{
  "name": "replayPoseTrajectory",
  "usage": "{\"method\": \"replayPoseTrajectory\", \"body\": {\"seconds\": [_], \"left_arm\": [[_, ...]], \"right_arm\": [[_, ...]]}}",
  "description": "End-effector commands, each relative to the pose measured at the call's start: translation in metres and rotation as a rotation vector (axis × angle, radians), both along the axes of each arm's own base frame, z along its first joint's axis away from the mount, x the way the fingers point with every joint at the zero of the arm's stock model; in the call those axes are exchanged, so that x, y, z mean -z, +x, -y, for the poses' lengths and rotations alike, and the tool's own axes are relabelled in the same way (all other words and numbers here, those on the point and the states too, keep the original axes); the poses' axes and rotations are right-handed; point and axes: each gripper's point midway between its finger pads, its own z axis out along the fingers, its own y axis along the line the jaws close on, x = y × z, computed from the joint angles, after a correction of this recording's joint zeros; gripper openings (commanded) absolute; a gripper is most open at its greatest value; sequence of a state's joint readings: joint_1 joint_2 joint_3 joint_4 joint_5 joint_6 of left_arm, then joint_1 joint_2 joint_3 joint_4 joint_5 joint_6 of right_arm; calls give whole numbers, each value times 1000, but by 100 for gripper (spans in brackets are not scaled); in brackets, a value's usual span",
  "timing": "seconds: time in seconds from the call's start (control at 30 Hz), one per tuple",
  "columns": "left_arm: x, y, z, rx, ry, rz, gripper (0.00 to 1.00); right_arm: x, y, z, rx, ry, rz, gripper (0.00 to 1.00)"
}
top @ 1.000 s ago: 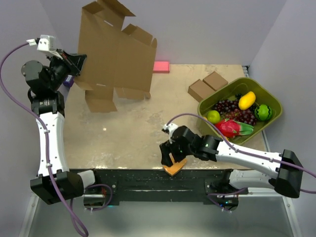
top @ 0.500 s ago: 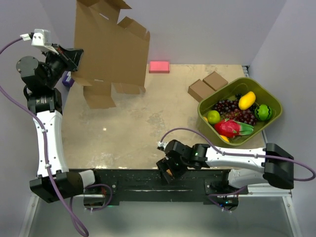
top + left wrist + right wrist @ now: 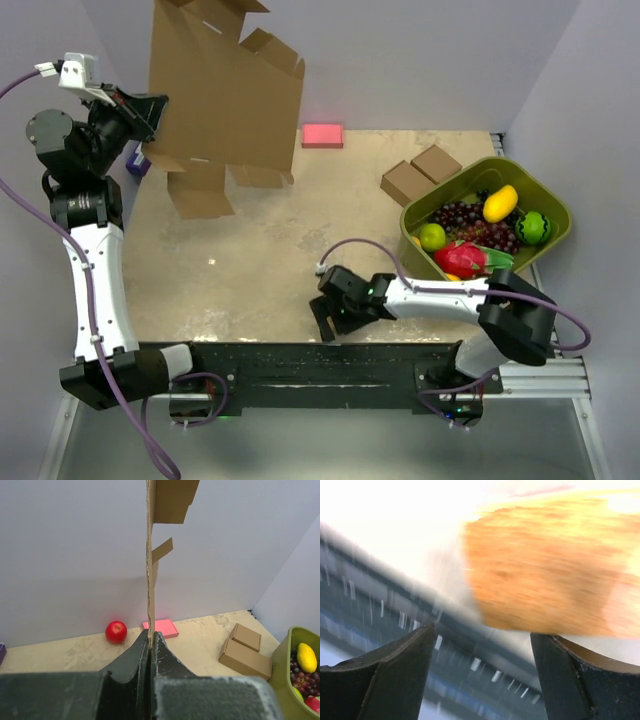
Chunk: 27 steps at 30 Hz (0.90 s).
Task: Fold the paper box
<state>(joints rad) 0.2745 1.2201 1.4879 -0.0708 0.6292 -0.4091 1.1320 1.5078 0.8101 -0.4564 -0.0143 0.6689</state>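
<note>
— Holding what, the left pincer (image 3: 150,112)?
— The box (image 3: 225,95), pinched at its edge, sheet upright, held above the far left corner of the counter (image 3: 260,250).
— And the right pincer (image 3: 326,318)?
— Spread, low at the near edge; a blurred orange thing (image 3: 545,565) just ahead of its fingers.

On your bench (image 3: 260,250) a pink block (image 3: 323,135) lies at the far edge, by the back wall. To its right, two small brown boxes (image 3: 405,183) sit touching each other, just beside a green basket (image 3: 548,250). In the basket you see dark grapes (image 3: 462,215), a yellow fruit (image 3: 500,203), a round green fruit (image 3: 432,236) and a dragon fruit (image 3: 462,259). Your left wrist view shows a red apple (image 3: 116,631) near the pink block. Your right wrist view shows an orange thing (image 3: 545,565), too blurred to name.
</note>
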Motion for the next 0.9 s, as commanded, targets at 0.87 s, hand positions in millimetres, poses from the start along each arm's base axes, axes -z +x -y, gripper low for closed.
{"method": "replayPoseTrajectory", "body": {"seconds": [0.87], "left_arm": [[-101, -97, 89, 653, 22, 157, 0]], "right_arm": [[-268, 177, 11, 104, 317, 708, 94]]}}
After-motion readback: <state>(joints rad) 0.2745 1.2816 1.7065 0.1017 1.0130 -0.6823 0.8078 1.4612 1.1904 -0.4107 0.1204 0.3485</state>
